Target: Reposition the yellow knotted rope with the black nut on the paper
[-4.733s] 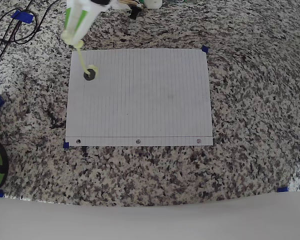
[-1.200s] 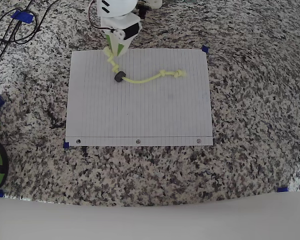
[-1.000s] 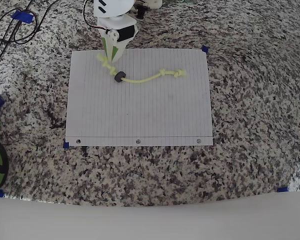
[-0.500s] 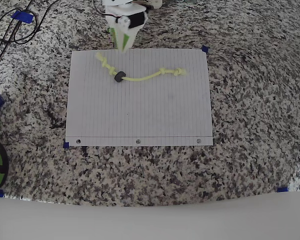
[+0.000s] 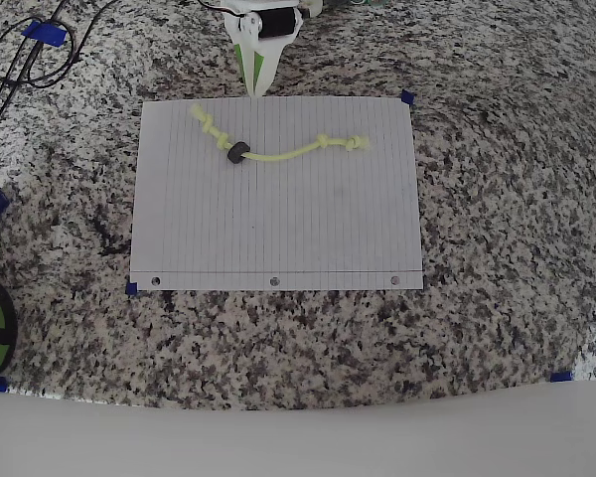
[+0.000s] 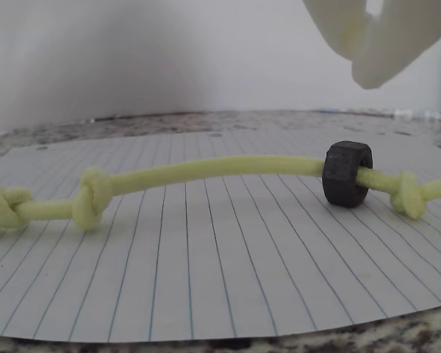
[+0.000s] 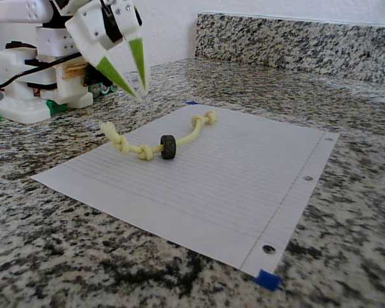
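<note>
Nearby, the paper (image 7: 244, 186) lies flat on the granite counter (image 7: 346, 212); across its far half stretches the yellow knotted rope (image 7: 147, 144), threaded through the black nut (image 7: 169, 146). Beyond, the gripper (image 7: 138, 90) hangs empty, fingers slightly parted.

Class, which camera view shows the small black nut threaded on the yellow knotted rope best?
The wrist view: the black nut appears large, with its facets clear. The overhead view and fixed view show it small, on the yellow knotted rope.

Likely a kitchen: granite counter (image 7: 346, 212) and backsplash (image 7: 295, 42).
</note>
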